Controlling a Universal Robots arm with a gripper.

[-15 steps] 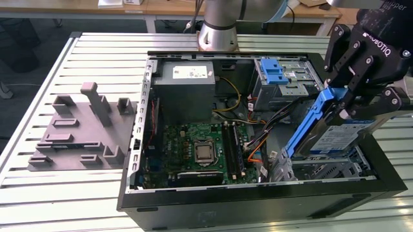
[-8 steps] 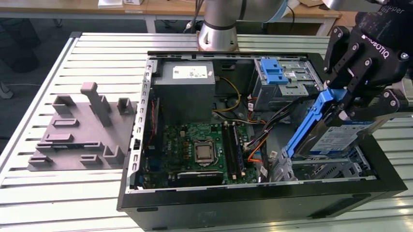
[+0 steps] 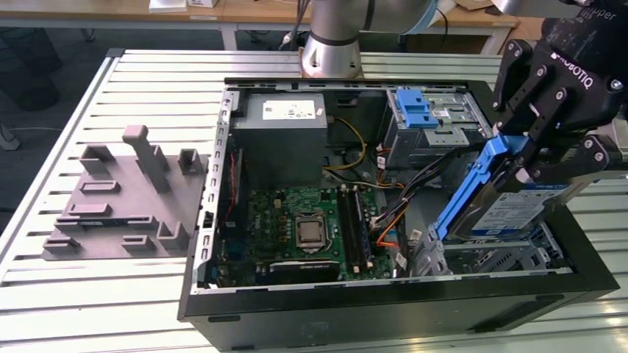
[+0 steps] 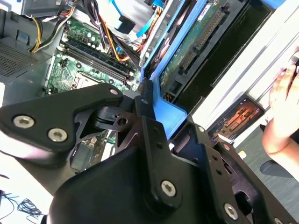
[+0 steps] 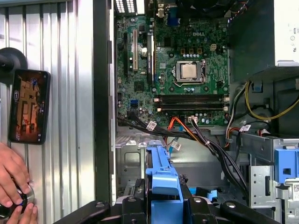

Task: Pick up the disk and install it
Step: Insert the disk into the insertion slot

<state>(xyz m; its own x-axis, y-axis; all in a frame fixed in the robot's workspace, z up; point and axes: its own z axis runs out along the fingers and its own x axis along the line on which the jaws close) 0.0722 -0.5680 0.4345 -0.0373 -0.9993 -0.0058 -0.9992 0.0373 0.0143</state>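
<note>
The disk (image 3: 518,204), a silver drive with a white-and-blue label in a blue carrier bracket (image 3: 469,193), hangs tilted on edge over the bay at the open computer case's (image 3: 393,305) corner on the exterior view's right. My gripper (image 3: 522,160) is shut on its upper end, the black fingers clamped on both sides. The second wrist view looks along the blue bracket (image 4: 164,108) to the disk's green circuit-board side (image 4: 196,46). The blue carrier (image 5: 161,179) rises between the fingers in the first wrist view, above the metal bay floor (image 5: 133,156).
Inside the case are a grey power supply (image 3: 284,121), a blue-latched drive cage (image 3: 427,118), the motherboard (image 3: 304,224) and loose cables (image 3: 393,213). A grey fixture (image 3: 128,198) lies on the slatted table. A person's hand (image 5: 11,186) and a phone (image 5: 30,105) are beside the case.
</note>
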